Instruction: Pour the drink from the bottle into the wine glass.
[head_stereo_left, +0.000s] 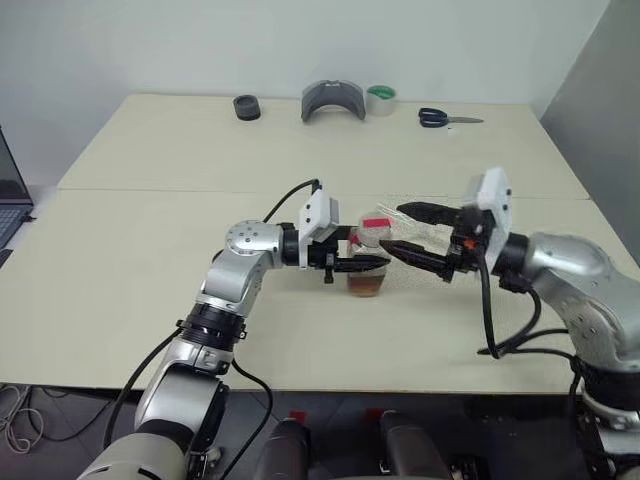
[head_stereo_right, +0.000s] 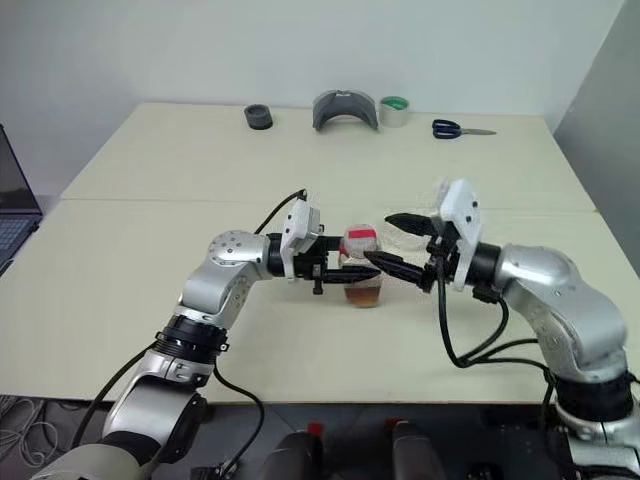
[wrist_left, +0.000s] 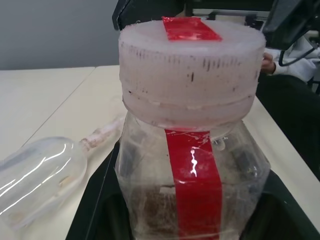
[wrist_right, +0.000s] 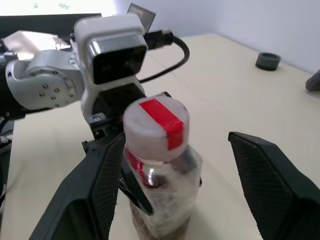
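My left gripper (head_stereo_left: 372, 266) is shut on the bottle (head_stereo_left: 371, 240), holding it upright just above the table. The bottle is small and clear, with a whitish cap and a red strip (wrist_left: 195, 175) down its side. The tea-coloured drink (head_stereo_left: 367, 287) fills its lower part. My right gripper (head_stereo_left: 392, 227) comes from the right at cap height. It is open, and its fingers (wrist_right: 100, 185) stand on either side of the cap (wrist_right: 156, 122) without touching it. The wine glass (wrist_left: 37, 175) lies on its side on the table beside the bottle, its stem (wrist_left: 102, 134) towards the bottle.
Along the table's far edge lie blue-handled scissors (head_stereo_left: 448, 118), a green tape roll (head_stereo_left: 380, 100), a grey curved object (head_stereo_left: 333, 100) and a black round piece (head_stereo_left: 247, 107). A laptop (head_stereo_left: 10, 195) stands at the left. A person's hand (wrist_left: 268, 62) shows beyond the table.
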